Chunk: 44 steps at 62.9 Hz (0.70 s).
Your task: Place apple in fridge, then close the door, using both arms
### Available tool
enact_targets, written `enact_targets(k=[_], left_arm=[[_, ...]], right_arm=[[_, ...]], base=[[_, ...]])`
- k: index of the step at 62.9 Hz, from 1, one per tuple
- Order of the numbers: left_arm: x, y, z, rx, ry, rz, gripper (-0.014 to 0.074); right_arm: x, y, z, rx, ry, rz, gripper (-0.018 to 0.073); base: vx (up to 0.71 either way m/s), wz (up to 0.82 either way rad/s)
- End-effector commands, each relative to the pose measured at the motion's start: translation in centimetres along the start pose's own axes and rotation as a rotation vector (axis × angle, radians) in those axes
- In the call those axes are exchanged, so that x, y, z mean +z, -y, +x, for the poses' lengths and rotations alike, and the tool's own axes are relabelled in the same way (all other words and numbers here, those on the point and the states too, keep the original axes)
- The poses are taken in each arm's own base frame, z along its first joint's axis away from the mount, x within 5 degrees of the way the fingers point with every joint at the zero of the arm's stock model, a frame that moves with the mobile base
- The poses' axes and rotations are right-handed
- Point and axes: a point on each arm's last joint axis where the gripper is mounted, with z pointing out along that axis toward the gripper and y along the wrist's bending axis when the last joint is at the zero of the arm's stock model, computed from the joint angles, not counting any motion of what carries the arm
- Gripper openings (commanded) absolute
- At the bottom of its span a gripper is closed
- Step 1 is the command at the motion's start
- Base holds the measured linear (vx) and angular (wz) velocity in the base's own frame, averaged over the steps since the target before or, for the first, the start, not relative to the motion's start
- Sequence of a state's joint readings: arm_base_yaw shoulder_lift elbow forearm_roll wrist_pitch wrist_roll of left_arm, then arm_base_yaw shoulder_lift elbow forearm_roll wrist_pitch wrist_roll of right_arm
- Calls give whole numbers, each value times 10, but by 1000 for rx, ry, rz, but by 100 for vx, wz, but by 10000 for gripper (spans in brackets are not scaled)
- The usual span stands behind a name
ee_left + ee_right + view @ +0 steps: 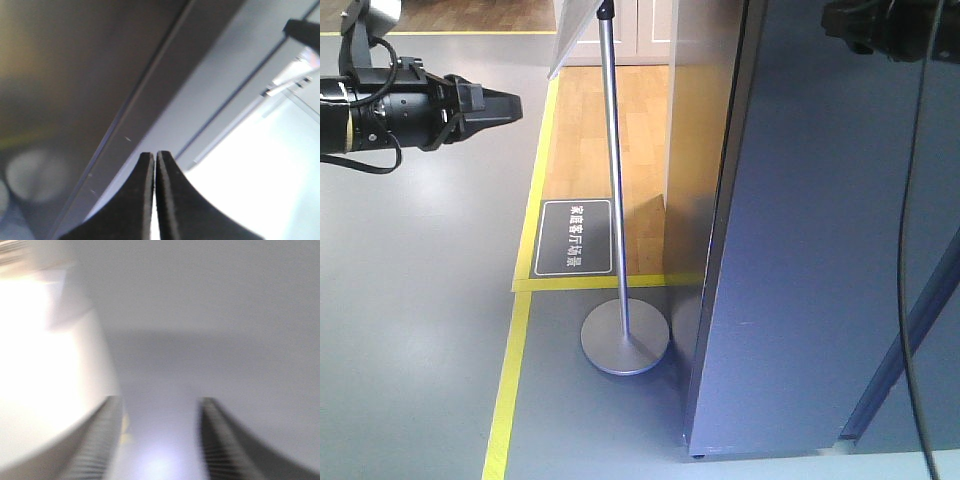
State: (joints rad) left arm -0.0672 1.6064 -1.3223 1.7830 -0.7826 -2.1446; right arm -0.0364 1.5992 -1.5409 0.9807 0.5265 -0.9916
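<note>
The left end effector (155,165), a pair of black tapered fingers, is clenched with its two tips pressed together and nothing between them. In its wrist view it points at a dark grey-blue slab with a thin edge line running diagonally, the tall fridge door (150,75), with a bright white area beyond to the lower right. In the front view the black cylindrical left arm (410,105) reaches in from the left edge, held horizontally above the grey floor (410,330) and well apart from the fridge.

The right end effector (160,440) has its two ribbed dark fingers spread apart, released, with nothing held between them. Its view is blurred: a flat grey surface lies ahead and a bright white rounded shape sits to the left.

The tall dark grey-blue fridge (800,250) fills the right side of the front view, showing only its outer face. Beside it stands a silver metal pole on a round disc base (624,335), next to a black floor sign with white characters (574,237), yellow tape lines (510,380) and a wooden floor section (605,130).

The small red apple appears in none of the views.
</note>
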Motion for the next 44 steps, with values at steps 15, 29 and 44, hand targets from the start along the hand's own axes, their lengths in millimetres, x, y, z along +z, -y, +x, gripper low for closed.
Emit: enact_targets(k=[15, 29, 44], left_arm=[[-15, 36, 0, 41, -102, 240, -8], [-24, 55, 15, 37, -242, 449, -8], [-47, 71, 65, -43, -282, 428, -8]], right_arm=[[-94, -66, -44, -138, 1, -325, -9], [-132, -89, -42, -185, -10, -395, -6], [-159, -101, 23, -175, -48, -332, -5]], base=[[0, 0], [0, 0], [0, 0]])
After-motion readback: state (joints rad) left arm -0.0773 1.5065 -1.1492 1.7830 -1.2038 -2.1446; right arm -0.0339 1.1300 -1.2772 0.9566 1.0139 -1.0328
